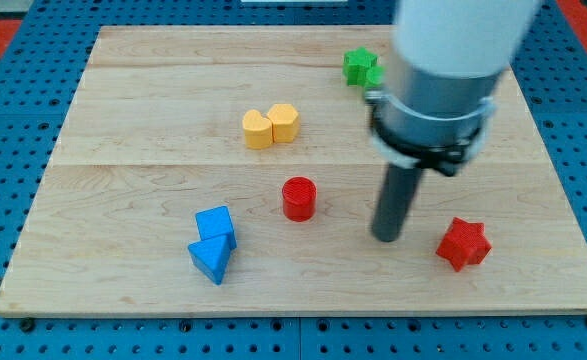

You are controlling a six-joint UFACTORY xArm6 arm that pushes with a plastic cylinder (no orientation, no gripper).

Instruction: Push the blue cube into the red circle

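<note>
The blue cube [216, 224] sits at the lower left of the wooden board [123, 170], touching a blue triangular block [211, 259] just below it. The red circle, a short red cylinder [298, 198], stands near the board's middle, to the right of and slightly above the blue cube, with a gap between them. My tip [386, 237] rests on the board to the right of the red cylinder and to the left of a red star-shaped block [463, 244], touching neither. The blue cube lies far to the tip's left.
Two yellow blocks [271, 126] sit together above the red cylinder. Green blocks [361, 68] lie at the top, partly hidden behind the arm's housing [443, 70]. A blue pegboard [13, 120] surrounds the board.
</note>
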